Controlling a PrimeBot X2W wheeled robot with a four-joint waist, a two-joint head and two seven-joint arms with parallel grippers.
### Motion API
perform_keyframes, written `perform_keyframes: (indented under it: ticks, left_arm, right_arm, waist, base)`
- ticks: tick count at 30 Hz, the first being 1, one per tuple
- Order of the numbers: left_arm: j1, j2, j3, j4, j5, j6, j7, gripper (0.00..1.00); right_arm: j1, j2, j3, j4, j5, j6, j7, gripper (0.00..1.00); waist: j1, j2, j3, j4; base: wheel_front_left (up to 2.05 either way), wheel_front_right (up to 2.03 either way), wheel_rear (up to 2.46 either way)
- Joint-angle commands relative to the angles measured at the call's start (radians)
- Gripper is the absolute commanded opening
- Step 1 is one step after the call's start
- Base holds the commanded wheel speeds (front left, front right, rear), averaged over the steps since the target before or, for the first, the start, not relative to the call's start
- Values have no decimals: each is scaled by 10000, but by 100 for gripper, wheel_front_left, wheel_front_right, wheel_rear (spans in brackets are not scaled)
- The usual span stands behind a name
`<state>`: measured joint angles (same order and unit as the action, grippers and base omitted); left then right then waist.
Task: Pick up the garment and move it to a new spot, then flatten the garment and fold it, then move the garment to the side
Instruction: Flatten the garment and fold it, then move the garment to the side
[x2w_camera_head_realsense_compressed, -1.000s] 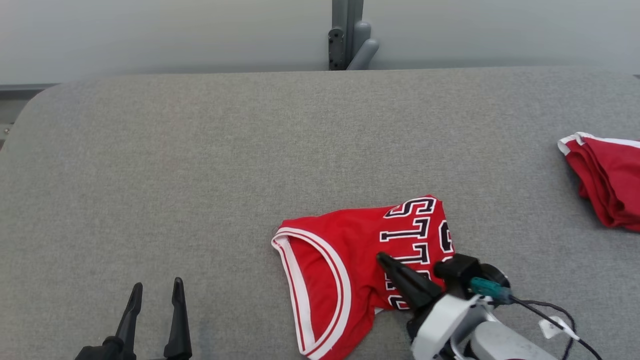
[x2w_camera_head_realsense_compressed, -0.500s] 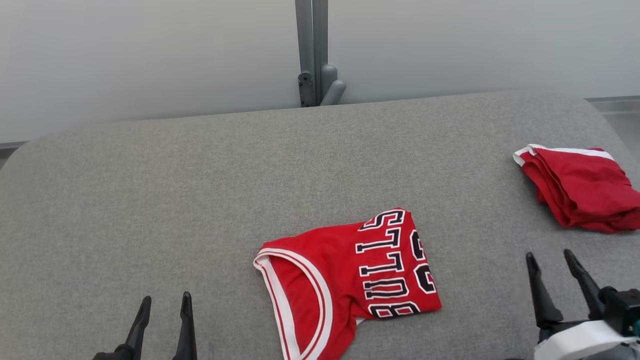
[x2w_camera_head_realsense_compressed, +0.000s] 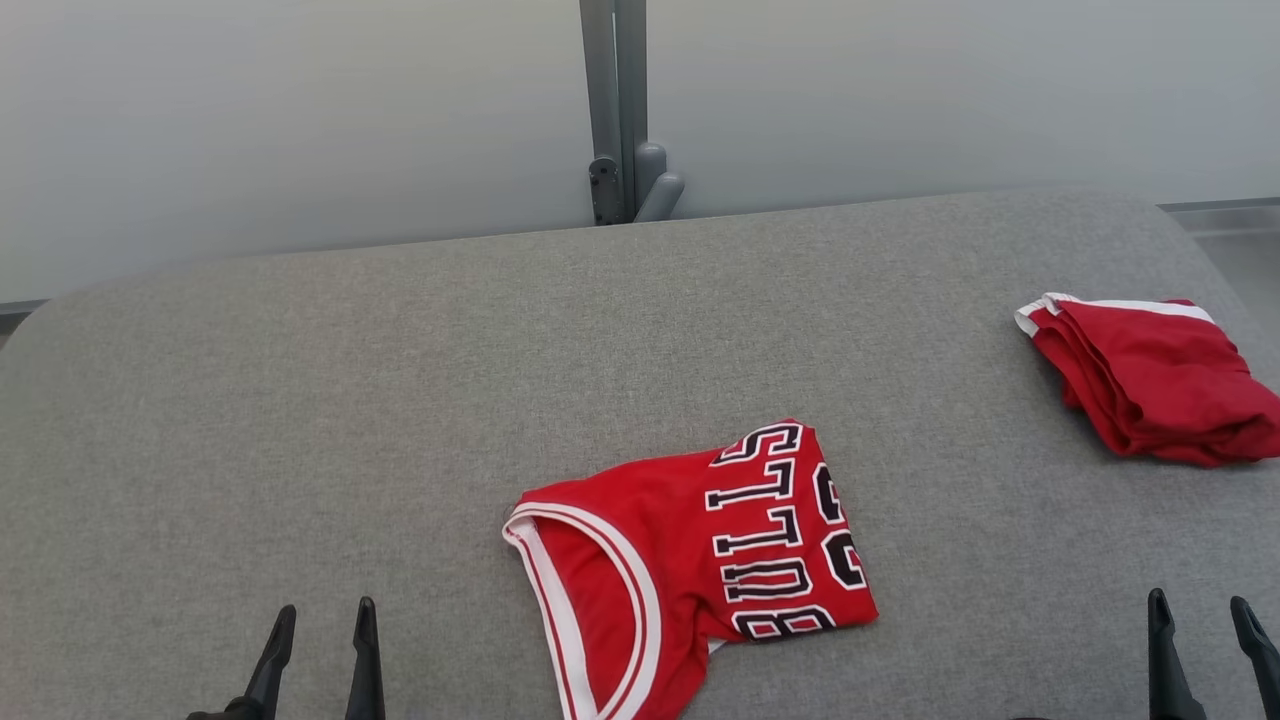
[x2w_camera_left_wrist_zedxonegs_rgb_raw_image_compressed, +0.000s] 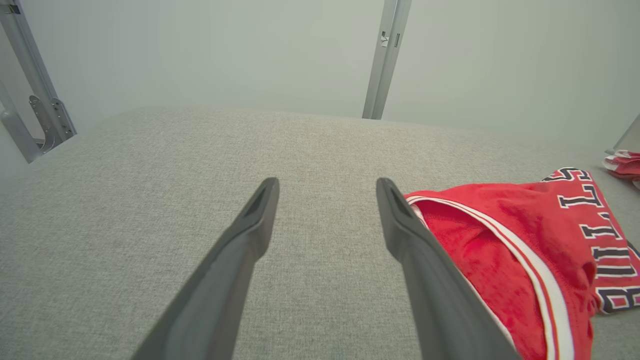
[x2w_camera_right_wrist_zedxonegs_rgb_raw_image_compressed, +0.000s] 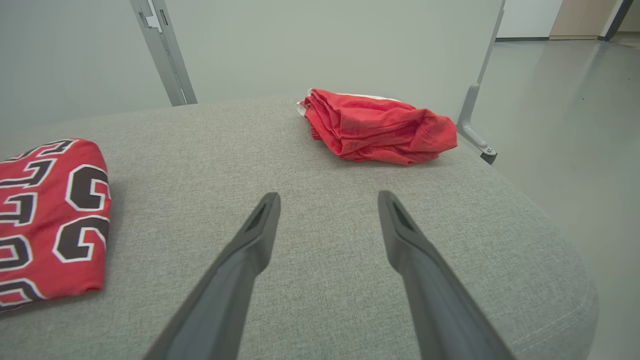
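The garment (x2w_camera_head_realsense_compressed: 690, 560) is a red jersey with black and white lettering and white-trimmed openings, lying folded near the front middle of the grey table (x2w_camera_head_realsense_compressed: 400, 400). The left wrist view has the jersey (x2w_camera_left_wrist_zedxonegs_rgb_raw_image_compressed: 525, 250) at its right, and the right wrist view has the jersey (x2w_camera_right_wrist_zedxonegs_rgb_raw_image_compressed: 50, 220) at its left edge. My left gripper (x2w_camera_head_realsense_compressed: 320, 615) stands open at the lower left, apart from the jersey, nothing between its fingers (x2w_camera_left_wrist_zedxonegs_rgb_raw_image_compressed: 255, 215). My right gripper (x2w_camera_head_realsense_compressed: 1200, 605) stands open at the lower right, well clear of the jersey, and its fingers (x2w_camera_right_wrist_zedxonegs_rgb_raw_image_compressed: 262, 225) hold nothing.
A second red garment (x2w_camera_head_realsense_compressed: 1150, 375), loosely folded, lies by the table's right edge; in the right wrist view this red pile (x2w_camera_right_wrist_zedxonegs_rgb_raw_image_compressed: 375, 125) is ahead of the fingers. A grey post (x2w_camera_head_realsense_compressed: 615, 110) rises behind the table's far edge. The table's rounded right corner (x2w_camera_right_wrist_zedxonegs_rgb_raw_image_compressed: 575, 280) drops to the floor.
My right gripper has let go of the jersey, opened and drawn back to the lower right. The head camera has shifted, showing more of the right side. The jersey lies flat where it was left.
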<state>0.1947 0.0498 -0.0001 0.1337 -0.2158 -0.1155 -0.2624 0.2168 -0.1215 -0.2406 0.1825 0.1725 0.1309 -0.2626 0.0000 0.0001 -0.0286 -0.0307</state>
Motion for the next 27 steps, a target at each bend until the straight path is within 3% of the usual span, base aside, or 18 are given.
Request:
perform_keyframes:
  ticks: [1,6,10,14,18,22,27]
  left_arm:
    - [81,19,44,-24,81,-43,-28,100]
    - [167,19,114,-117,0,-63,-28,100]
    - [247,19,175,-215,-108,-23,-28,100]
    - [266,19,128,-303,-40,-6,-28,100]
    - [58,19,56,-397,121,-31,-28,100]
    - [-240,19,-25,-450,281,-75,-28,100]
    - [-574,19,-75,-465,452,-105,-28,100]
  right_arm:
    - [71,10,-14,-9,-43,-5,-22,100]
    - [-132,95,223,-69,226,-5,-20,100]
    - [-552,-345,1704,200,1216,-5,169,100]
    - [-1444,-1252,3675,-321,2947,-5,1855,100]
    - [-2443,-1953,4981,-515,4205,-5,3666,100]
    - [-3501,-1968,5713,167,5006,-3,4730,100]
    - [-4616,-1822,6300,1530,5117,-3,5024,100]
  waist:
    - [0,-1,10,-1]
    - [0,-1,34,-6]
    - [0,-1,86,-27]
    - [0,-1,225,-3]
    - [0,-1,487,113]
    - [0,-1,851,304]
    - [0,-1,1263,590]
  base:
    - [0,0,0]
    - [0,0,0]
    - [0,0,0]
    - [0,0,0]
    - [0,0,0]
    - [0,0,0]
    - [0,0,0]
